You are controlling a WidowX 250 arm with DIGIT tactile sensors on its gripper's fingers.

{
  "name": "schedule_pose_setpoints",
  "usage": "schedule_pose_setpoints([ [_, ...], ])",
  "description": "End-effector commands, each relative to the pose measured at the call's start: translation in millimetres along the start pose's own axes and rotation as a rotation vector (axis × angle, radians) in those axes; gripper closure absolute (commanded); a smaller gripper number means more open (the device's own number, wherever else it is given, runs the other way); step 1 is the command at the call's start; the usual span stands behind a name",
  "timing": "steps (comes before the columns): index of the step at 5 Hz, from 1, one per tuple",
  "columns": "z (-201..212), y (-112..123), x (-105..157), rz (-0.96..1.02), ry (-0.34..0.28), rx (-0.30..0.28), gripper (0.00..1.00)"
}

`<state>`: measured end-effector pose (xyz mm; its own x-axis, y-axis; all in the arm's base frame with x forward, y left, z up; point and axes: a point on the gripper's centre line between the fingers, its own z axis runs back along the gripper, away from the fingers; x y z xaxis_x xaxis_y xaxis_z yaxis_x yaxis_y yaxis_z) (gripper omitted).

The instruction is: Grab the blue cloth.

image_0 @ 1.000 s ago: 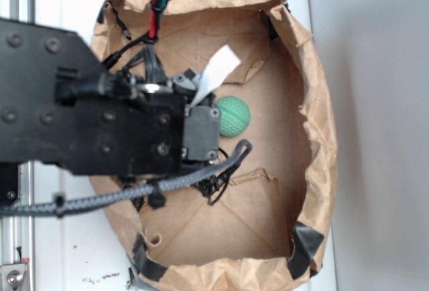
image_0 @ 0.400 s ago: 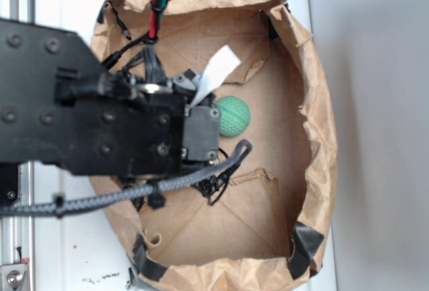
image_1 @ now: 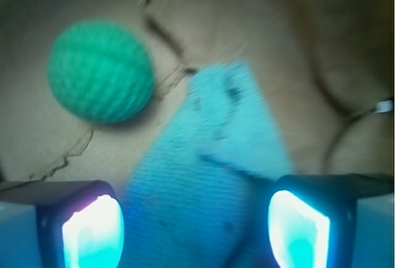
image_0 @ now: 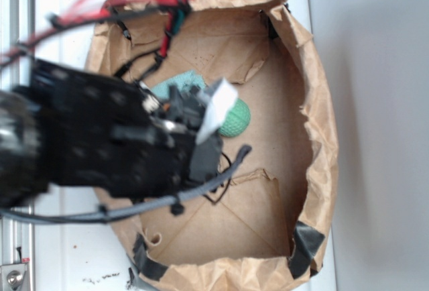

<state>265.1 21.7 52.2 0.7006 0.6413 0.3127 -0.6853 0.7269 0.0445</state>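
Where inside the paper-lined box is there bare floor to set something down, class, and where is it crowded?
Free: the floor right of the green ball up to the paper wall, and the lower floor near the taped corner. Crowded: the left, where the arm covers the blue cloth.

One blue cloth [image_1: 210,175], lying inside the paper bag [image_0: 315,123]. One green ball [image_1: 100,72], also inside the bag, just beside the cloth. One paper bag in all, with three strips of black tape [image_0: 305,245] visible along its rim. One gripper [image_1: 196,226] above the bag's floor, with two fingers [image_1: 92,231] showing.
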Motion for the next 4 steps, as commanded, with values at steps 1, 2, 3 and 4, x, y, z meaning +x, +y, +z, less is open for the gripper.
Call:
schedule_pose_setpoints([
  [1, -7, 4, 5, 0.018, -0.038, -0.067, 0.0],
  [2, -10, 10, 0, 0.0, -0.059, -0.077, 0.0],
  [3, -6, 20, -5, 0.001, -0.056, -0.077, 1.0],
  [4, 0, 29, -8, 0.03, -0.063, -0.089, 1.0],
])
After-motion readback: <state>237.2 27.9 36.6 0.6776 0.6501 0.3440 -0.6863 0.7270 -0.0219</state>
